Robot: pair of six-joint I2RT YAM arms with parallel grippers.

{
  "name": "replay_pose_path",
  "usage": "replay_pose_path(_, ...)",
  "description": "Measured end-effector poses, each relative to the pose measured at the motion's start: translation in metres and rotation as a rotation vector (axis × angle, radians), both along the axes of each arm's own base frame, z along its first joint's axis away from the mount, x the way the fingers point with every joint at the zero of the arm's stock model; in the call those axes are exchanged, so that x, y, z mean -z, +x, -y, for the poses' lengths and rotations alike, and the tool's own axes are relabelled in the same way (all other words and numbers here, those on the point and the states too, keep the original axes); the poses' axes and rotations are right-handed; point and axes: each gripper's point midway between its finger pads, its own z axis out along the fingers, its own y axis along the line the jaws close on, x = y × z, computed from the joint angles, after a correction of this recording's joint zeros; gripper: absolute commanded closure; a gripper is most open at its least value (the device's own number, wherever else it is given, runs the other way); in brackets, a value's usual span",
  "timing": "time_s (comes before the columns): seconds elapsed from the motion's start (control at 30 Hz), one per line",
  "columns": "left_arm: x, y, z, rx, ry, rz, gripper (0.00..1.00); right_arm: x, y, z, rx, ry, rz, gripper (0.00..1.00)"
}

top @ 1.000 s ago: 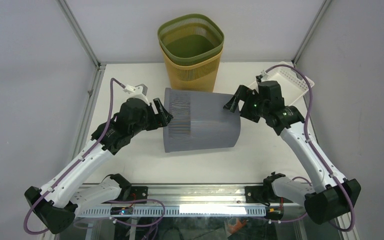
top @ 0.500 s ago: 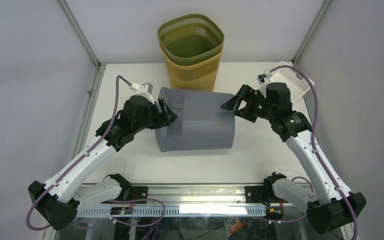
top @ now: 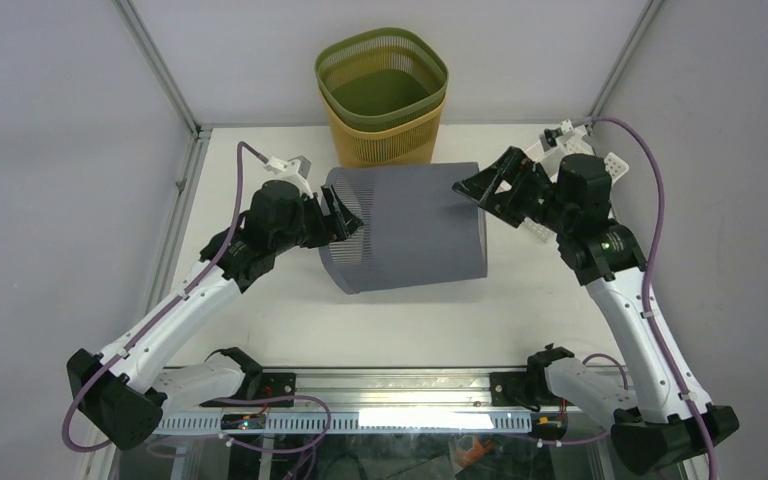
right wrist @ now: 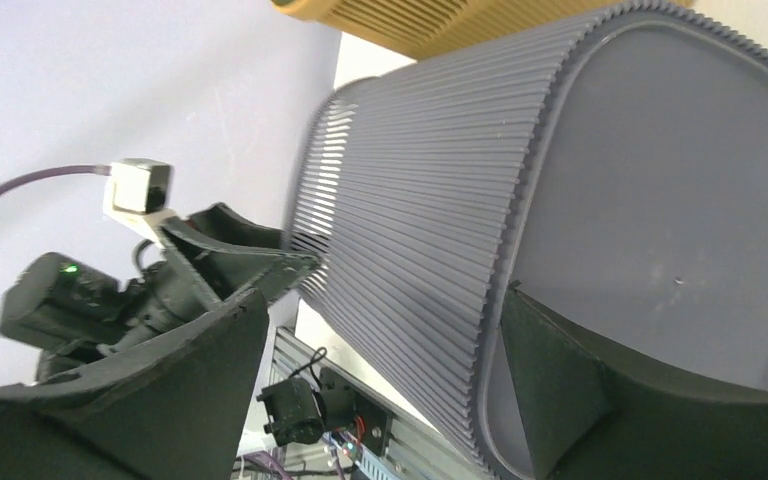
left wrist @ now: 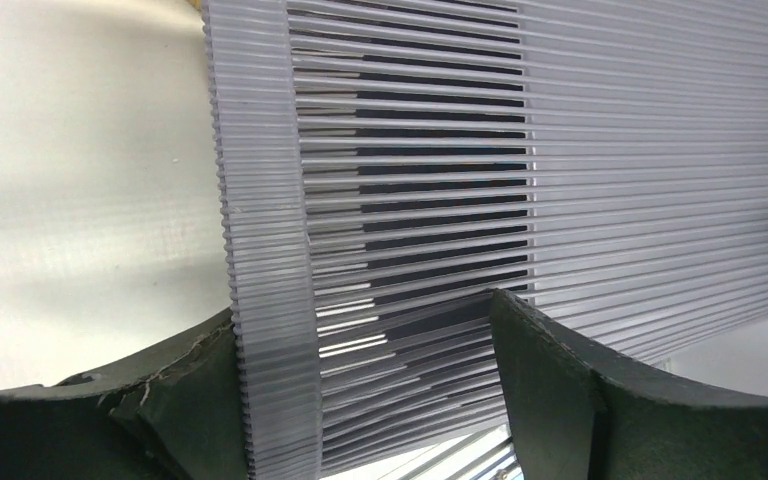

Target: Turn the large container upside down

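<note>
Table [top: 260, 310]: white and flat, under everything.
Left gripper [top: 343, 220]: spread wide, not pinching. Set at the left end of the big bin, with the rim sitting between the two fingers. One finger [left wrist: 160, 400] touching the rim band, the other lying against the ribbed side.
Large container [top: 410, 230]: grey, ribbed, with thin slits near the rim. Held tilted over the middle of the table, bottom end going up – open mouth to the left, flat bottom to the right. Right between the two grippers.
Green basket [top: 381, 80]: at the back, standing up, tucked inside the yellow one.
Yellow basket [top: 385, 150]: just behind the grey bin.
Right gripper [top: 482, 185]: spread wide too, holding nothing tight. One finger [right wrist: 560, 390] up against the flat bottom, the other well off to the side.
White tray [top: 616, 166]: at the right edge – mostly hidden behind the right arm.
</note>
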Motion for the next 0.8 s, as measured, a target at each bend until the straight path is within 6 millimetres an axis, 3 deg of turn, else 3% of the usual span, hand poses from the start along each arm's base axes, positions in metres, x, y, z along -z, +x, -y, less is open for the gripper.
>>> replay_pose_path(0.3,0.015,0.011,0.022,0.043,-0.052,-0.064,0.12,-0.067,0.001,0.0,0.001,0.06,0.163,0.11)
replay_pose_path(0.43,0.031,0.012,0.027,0.085,0.006,-0.068,0.05,-0.091,-0.015,-0.026,-0.12,0.145,0.222,0.11)
replay_pose_path(0.6,0.052,0.008,0.034,0.145,0.072,-0.078,0.03,-0.089,-0.042,-0.062,-0.279,0.196,0.201,0.09)
replay_pose_path(0.8,0.06,0.008,0.028,0.143,0.114,-0.077,0.03,-0.063,-0.045,-0.082,-0.317,0.181,0.128,0.08)
